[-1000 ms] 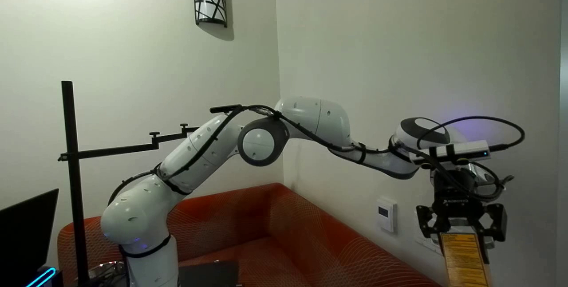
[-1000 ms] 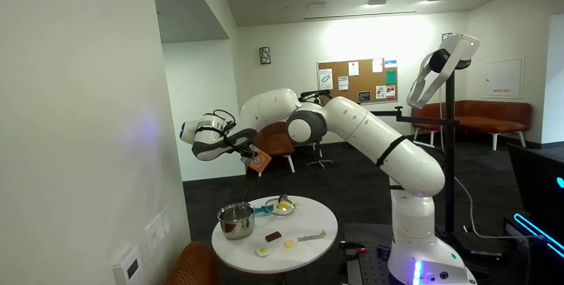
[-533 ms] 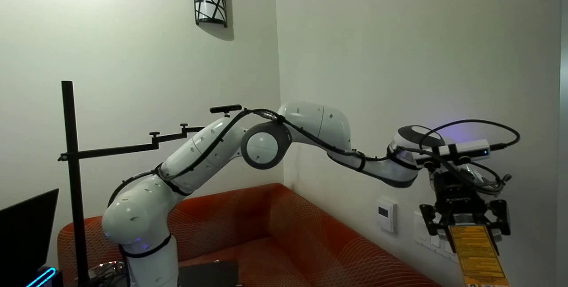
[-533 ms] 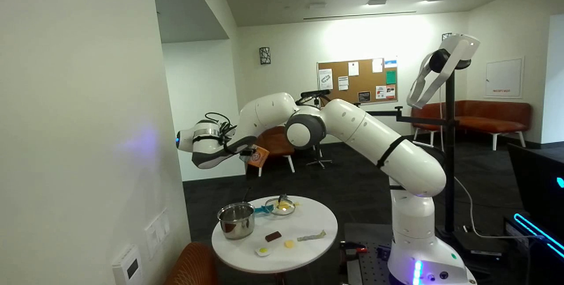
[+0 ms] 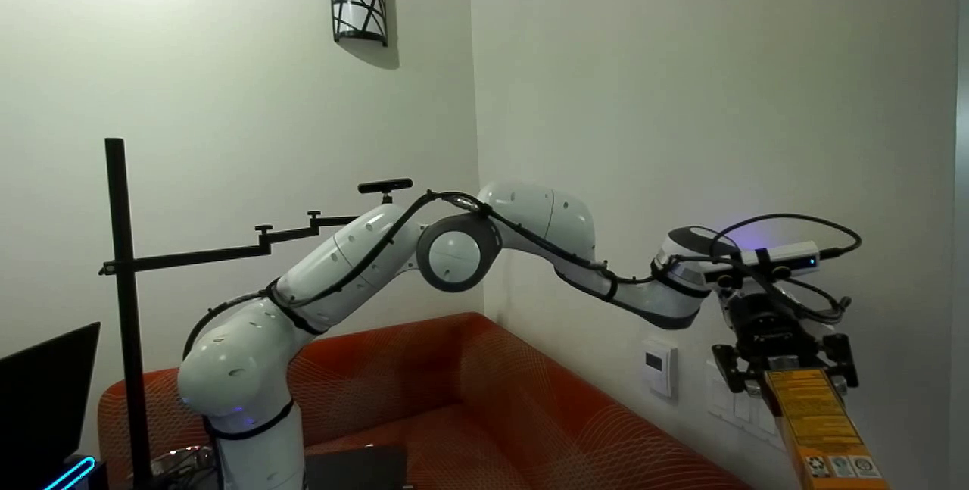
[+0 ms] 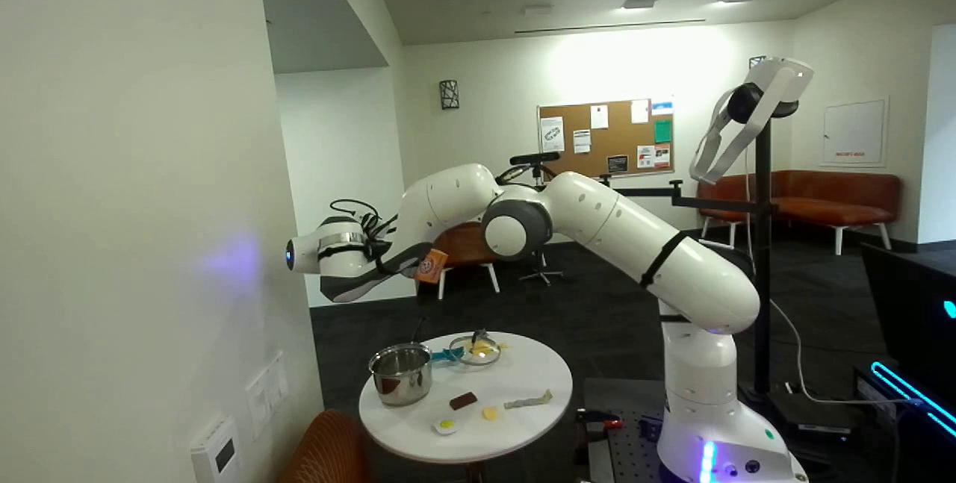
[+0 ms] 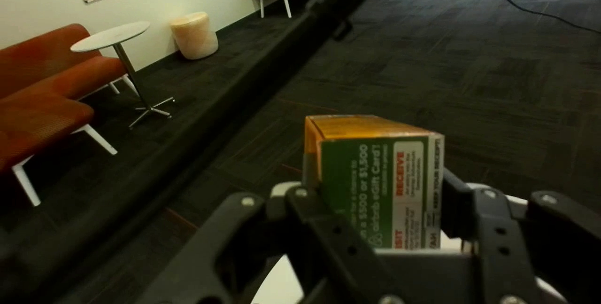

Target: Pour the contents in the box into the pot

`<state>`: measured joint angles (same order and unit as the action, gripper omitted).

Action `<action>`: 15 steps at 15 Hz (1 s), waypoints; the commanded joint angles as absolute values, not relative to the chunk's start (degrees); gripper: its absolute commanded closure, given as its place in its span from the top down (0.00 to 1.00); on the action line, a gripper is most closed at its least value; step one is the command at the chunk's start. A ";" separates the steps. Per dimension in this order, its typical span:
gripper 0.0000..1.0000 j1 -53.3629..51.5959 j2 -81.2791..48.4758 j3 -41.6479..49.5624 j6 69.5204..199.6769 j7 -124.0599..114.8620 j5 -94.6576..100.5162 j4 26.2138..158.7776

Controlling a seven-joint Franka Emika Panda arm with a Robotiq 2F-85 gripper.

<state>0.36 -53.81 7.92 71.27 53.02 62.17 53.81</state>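
Note:
The box (image 6: 432, 266) is a small yellow-orange carton. My gripper (image 7: 380, 186) is shut on it. In the wrist view the box (image 7: 361, 128) sits between both fingers, with a green and white printed face toward the camera. In an exterior view the box (image 5: 821, 422) slants down and away from the gripper (image 5: 799, 388), its lower end at the picture's bottom edge. The steel pot (image 6: 403, 382) stands upright on the round white table, well below the held box. Most of the gripper is hidden behind the arm there. Whether the box's end is open cannot be told.
The round white table (image 6: 515, 431) also bears a glass lid (image 6: 476, 352), a brown bar (image 6: 463, 400), a toy egg (image 6: 446, 427), a yellow piece (image 6: 489, 413) and a wrapper (image 6: 529, 401). A wall (image 6: 187, 169) stands close beside the wrist. An orange sofa (image 5: 454, 414) lies behind the arm.
The arm has lowered and the wrist has moved a little toward the wall. The box has turned in tilt, showing more of its far end. The gripper keeps hold. The pot has not moved.

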 commanded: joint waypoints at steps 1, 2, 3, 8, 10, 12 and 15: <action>0.28 -0.68 -52.28 8.12 71.09 54.78 65.08 55.59; 0.28 -0.71 -52.12 7.90 71.13 55.01 65.08 55.87; 0.28 -0.77 -51.79 7.72 71.63 54.98 65.20 56.48; 0.28 -0.94 -51.60 6.93 71.98 54.36 65.23 58.32; 0.28 -0.19 -51.29 5.43 70.88 55.58 62.50 57.84; 0.28 -0.37 -51.45 5.77 71.48 54.16 63.28 59.26; 0.28 -0.19 -50.65 5.11 71.39 54.24 62.27 59.94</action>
<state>0.00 -53.88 5.29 71.52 53.91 62.00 56.77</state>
